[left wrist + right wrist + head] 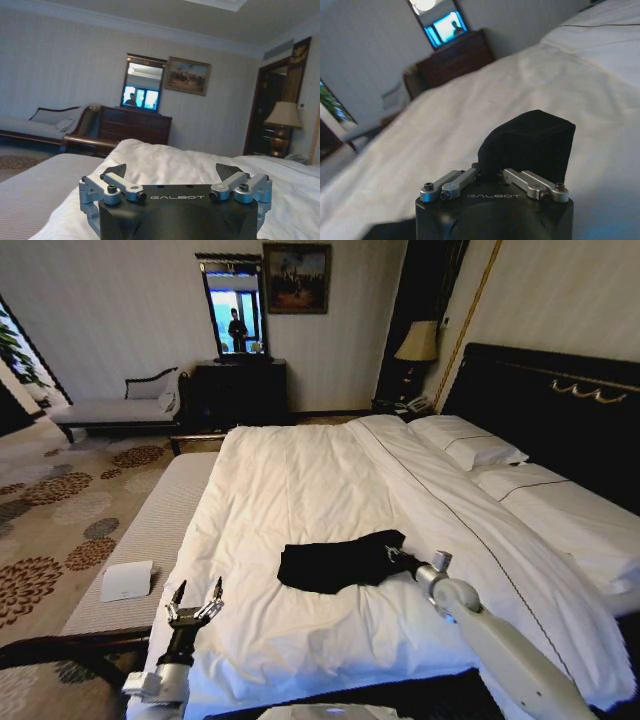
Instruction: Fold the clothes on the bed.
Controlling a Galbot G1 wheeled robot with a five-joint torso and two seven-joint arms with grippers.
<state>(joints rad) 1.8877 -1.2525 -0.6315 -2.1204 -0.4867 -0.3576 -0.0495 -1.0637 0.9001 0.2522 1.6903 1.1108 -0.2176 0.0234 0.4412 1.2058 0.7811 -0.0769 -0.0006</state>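
head view: the black t-shirt (335, 562) lies bunched mid-bed (290, 480); the right gripper (408, 562) has its jaws closed on the shirt's edge, the left gripper (195, 602) hovers spread wide near the bed's foot corner.

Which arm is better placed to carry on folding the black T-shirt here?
The right. Its pincer is shut on the black soft-fabric T-shirt, a fold of cloth raised between its fingers on the large white-sheeted bed. The left pincer hovers open near the bed's foot edge, apart from the shirt.

Head high over bed (300, 490); wrists low, facing dresser (132, 127).
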